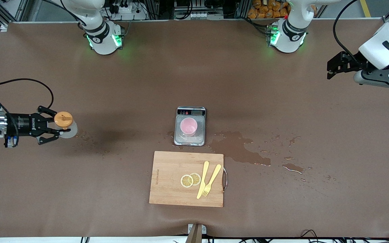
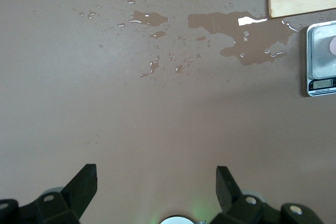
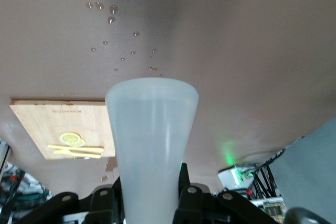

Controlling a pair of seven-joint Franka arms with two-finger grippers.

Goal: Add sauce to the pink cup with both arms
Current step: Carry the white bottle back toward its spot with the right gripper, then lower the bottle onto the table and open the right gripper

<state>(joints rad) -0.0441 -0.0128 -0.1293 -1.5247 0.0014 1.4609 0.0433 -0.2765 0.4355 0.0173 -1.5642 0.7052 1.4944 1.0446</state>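
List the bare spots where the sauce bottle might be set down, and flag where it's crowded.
Bare cloth stretches between the scale and the two arm bases, and between the right hand, shut on the sauce bottle, and the scale. Crowded: the pink cup fills the scale, the cutting board lies just nearer the camera, and puddles spread toward the open left hand.

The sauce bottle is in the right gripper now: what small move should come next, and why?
Probably the right gripper, shut on the sauce bottle, should carry it toward the pink cup. The cup stands on the scale at the table's middle, while the bottle is near the right arm's end. The left gripper waits open over its own end.
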